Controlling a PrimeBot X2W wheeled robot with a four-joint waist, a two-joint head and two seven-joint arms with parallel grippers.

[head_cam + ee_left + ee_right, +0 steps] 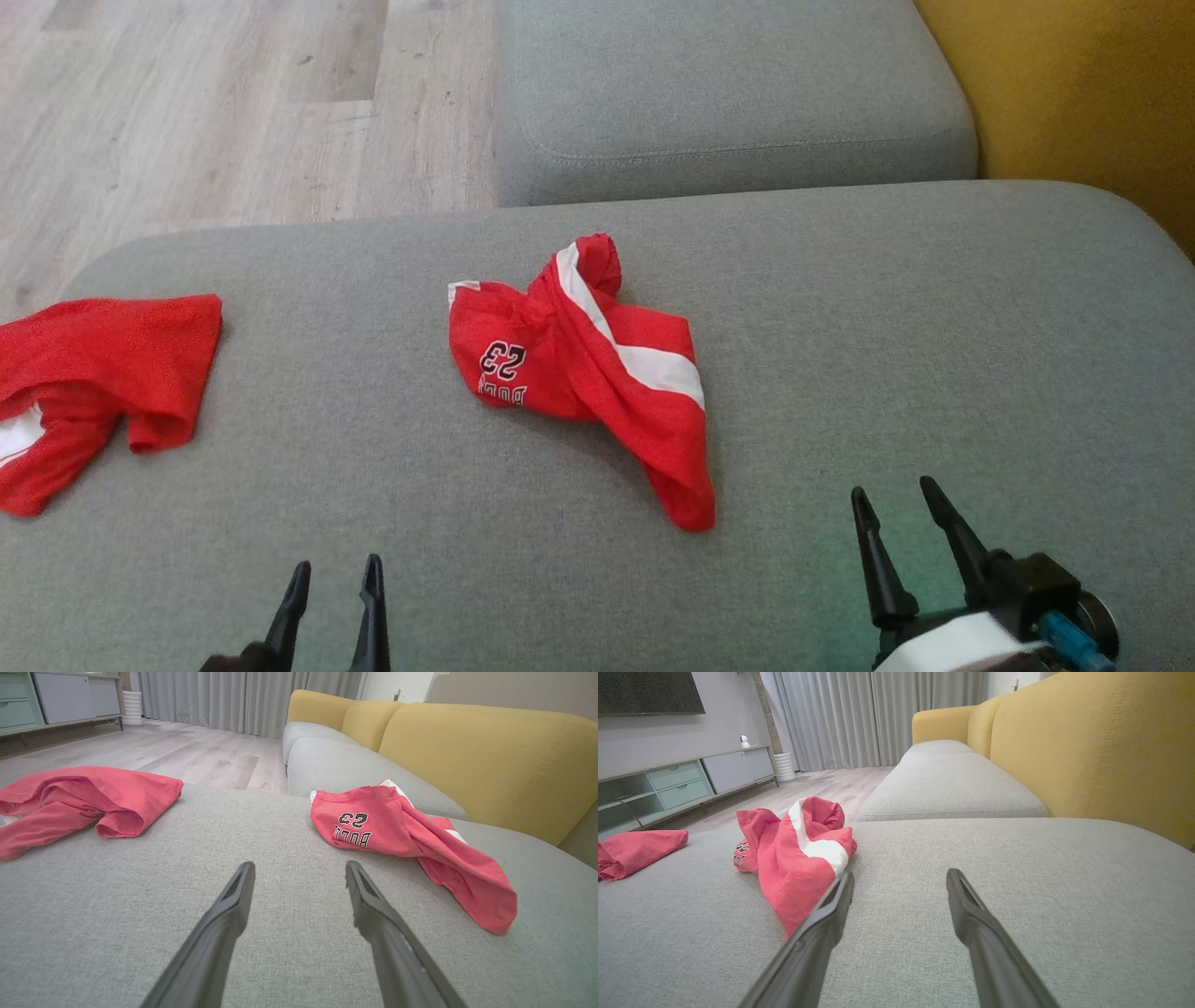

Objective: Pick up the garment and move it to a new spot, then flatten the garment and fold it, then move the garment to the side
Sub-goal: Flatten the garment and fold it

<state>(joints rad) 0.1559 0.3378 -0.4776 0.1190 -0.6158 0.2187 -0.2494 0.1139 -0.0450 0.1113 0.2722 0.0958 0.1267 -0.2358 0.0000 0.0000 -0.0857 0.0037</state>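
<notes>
Crumpled red mesh garment with white side stripe and printed 23 (579, 373): lies bunched near the middle of the wide grey fabric sofa seat (887, 308). The print reads upside down in the head view. One narrow end trails toward the robot, ending near the right arm's side. It lies free, apart from both arms.

Left end effector (337, 562): fingers spread, nothing between them but seat fabric. It sits low at the near edge of the seat. In the left wrist view the numbered garment lies ahead and to the right of the fingers, clear of them.

Right end effector (892, 487): fingers spread, empty. In the head view the garment's trailing end is to its left, with a gap. In the right wrist view one finger overlaps that end in the picture only. I cannot tell whether either set of fingertips touches the seat.

Second red cloth garment (103, 373): rumpled at the seat's left edge, well apart from the first and partly cut off by the frame. A white patch shows on it.

Beyond the seat: another grey seat cushion (728, 84), a mustard-yellow backrest (1074, 84) to the right, and a pale wood-plank floor (233, 93) to the left.
</notes>
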